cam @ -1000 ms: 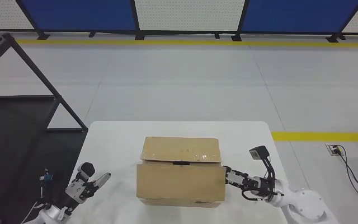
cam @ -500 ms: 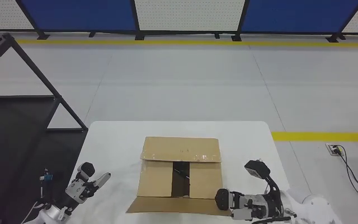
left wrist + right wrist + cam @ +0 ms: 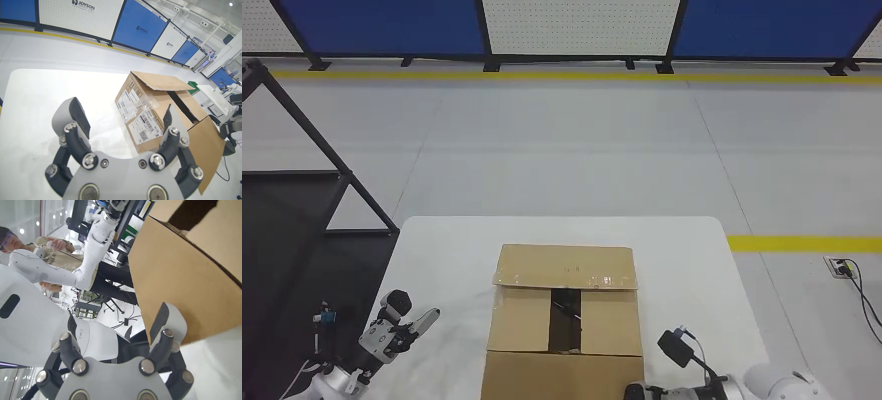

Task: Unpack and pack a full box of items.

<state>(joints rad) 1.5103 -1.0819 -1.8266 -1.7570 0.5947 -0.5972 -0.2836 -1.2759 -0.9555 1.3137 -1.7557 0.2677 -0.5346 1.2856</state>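
A brown cardboard box (image 3: 562, 320) stands in the middle of the white table (image 3: 442, 260). Its far flap (image 3: 564, 266) leans inward over the box top and its near flap (image 3: 562, 376) is folded out toward the table's front edge. Two inner flaps leave a dark slit (image 3: 564, 322); the contents are hidden. My right gripper (image 3: 117, 323) is open at the near flap's right corner, one fingertip (image 3: 160, 317) against the cardboard (image 3: 179, 279). My left gripper (image 3: 124, 117) stands open with nothing in it, well left of the box (image 3: 151, 106), low at the front left (image 3: 402, 330).
A black metal frame (image 3: 302, 190) stands just off the table's left side. Blue and white partition panels (image 3: 582, 25) line the far floor. Bare tabletop lies left, right and behind the box. Shipping labels (image 3: 145, 125) cover the box's left side.
My right gripper has pulled the near flap from closed to folded out and down, travelling from the box's right side toward the front edge. The left arm has not moved.
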